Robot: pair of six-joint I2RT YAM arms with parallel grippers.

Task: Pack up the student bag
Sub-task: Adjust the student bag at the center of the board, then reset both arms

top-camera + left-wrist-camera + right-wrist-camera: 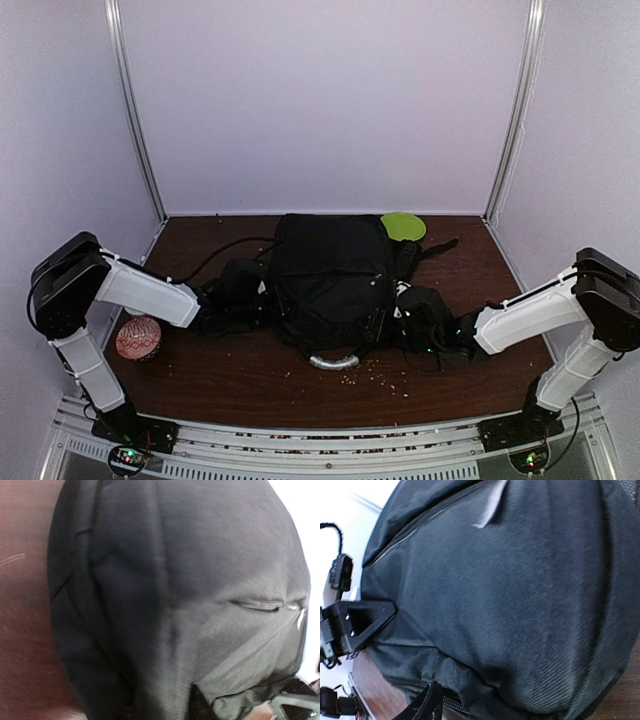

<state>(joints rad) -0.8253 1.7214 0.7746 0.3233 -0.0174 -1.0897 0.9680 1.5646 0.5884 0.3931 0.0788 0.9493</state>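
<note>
The student bag (330,280) lies flat mid-table, black, with its grey handle (333,360) toward the arms. My left gripper (257,300) presses into the bag's left side. In the left wrist view black fabric (165,590) fills the frame, a ridge of it gathers where the jaws sit, and a black finger part shows at the lower right corner. My right gripper (410,318) is buried against the bag's right side. The right wrist view shows bag cloth (510,595), a crumpled fold and a zipper (445,702) low down, and its jaws are covered.
A green disc (403,226) lies behind the bag at the back right. A red patterned ball (138,338) sits by the left arm. Crumbs (385,375) dot the table in front. A black triangular finger part (362,617) shows at the right wrist view's left edge.
</note>
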